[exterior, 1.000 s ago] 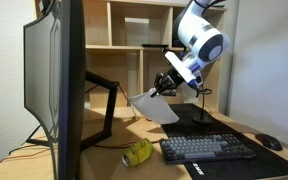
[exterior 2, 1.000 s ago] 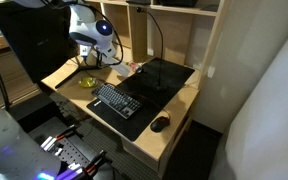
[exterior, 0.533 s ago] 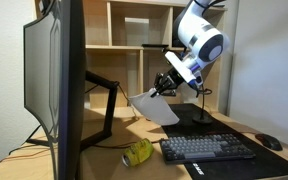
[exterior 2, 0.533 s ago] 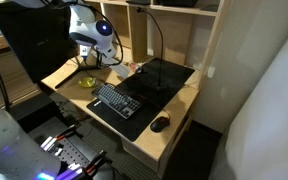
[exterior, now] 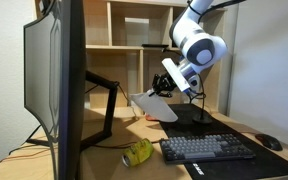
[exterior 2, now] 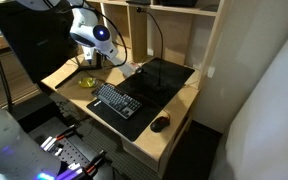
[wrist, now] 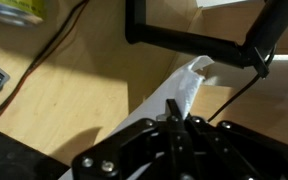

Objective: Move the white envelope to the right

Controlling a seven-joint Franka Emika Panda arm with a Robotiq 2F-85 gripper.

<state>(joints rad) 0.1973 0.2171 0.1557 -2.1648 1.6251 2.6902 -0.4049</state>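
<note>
Foreground: monitor. On the desk behind it: 1 yellow crumpled item and 1 keyboard. Farther back, the white envelope hangs tilted above the desk, plain, flat and unmarked. The gripper jaws pinch its upper edge.

Warm indoor light, soft shadows, blurry wrist view

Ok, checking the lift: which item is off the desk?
The white envelope, held up in the gripper; the keyboard, mouse and yellow object all rest on the desk.
</note>
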